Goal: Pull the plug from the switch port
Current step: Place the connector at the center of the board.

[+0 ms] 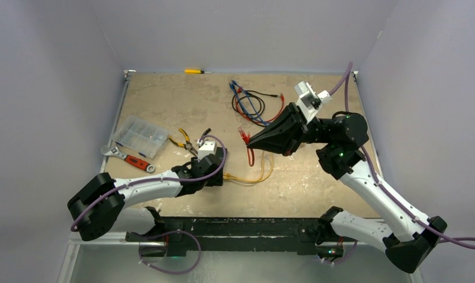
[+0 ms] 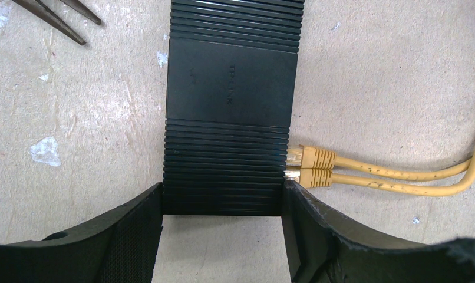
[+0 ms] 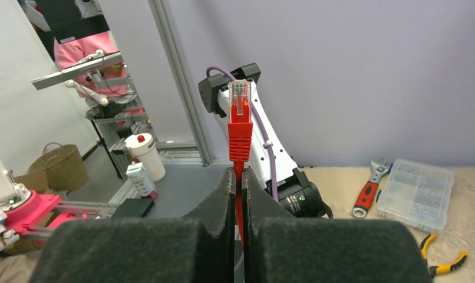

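The switch (image 2: 229, 106) is a flat black ribbed box lying on the table. My left gripper (image 2: 223, 197) is shut on its near end, one finger on each long side; in the top view the left gripper (image 1: 219, 171) hides most of it. Two yellow plugs (image 2: 313, 166) sit side by side in sockets on its right face, and their yellow cables (image 1: 253, 177) loop right. My right gripper (image 3: 238, 174) is shut on a red cable just below its red plug (image 3: 239, 118). The plug is free and points up, above the table right of the switch (image 1: 243, 134).
A clear compartment box (image 1: 141, 135), a red-handled wrench (image 1: 129, 158) and yellow-handled pliers (image 1: 185, 141) lie left of the switch. A bundle of blue, black and red cables (image 1: 253, 100) lies at the back. A yellow screwdriver (image 1: 195, 71) lies at the far edge.
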`<state>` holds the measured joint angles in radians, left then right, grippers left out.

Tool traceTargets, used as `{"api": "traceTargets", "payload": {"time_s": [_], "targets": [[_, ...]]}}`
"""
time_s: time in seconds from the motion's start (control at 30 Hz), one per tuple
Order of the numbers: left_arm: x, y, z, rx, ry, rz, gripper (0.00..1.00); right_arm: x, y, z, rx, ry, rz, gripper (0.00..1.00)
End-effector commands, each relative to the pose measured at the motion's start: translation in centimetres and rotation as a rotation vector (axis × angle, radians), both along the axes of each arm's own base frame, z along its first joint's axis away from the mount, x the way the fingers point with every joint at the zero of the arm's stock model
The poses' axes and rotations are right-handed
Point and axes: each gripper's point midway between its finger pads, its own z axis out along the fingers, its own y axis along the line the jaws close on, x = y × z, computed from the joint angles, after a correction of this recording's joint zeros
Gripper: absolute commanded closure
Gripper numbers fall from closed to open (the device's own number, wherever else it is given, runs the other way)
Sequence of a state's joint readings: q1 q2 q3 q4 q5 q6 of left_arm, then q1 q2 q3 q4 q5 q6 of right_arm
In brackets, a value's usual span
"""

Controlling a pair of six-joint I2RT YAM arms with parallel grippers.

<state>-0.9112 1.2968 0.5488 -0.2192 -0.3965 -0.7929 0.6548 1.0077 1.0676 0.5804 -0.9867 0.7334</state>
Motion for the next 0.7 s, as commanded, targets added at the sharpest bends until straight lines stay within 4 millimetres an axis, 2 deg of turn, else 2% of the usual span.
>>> {"api": "traceTargets", "payload": {"time_s": [0.0, 0.27, 0.67], "targets": [[-3.4, 2.4, -3.6, 0.108, 0.15, -0.028, 1.0, -1.9, -1.5, 3.4, 0.082, -0.096, 0.004, 1.0], [-3.4, 2.4, -3.7, 0.109, 0.151, -0.028, 1.0, -2.9, -2.1, 4.4, 0.112, -0.116, 0.017, 1.0], [-3.4, 2.4, -3.7, 0.108, 0.151, -0.028, 1.0, -3.3, -3.0, 6.0, 0.15, -0.125, -0.029, 1.0]]}}
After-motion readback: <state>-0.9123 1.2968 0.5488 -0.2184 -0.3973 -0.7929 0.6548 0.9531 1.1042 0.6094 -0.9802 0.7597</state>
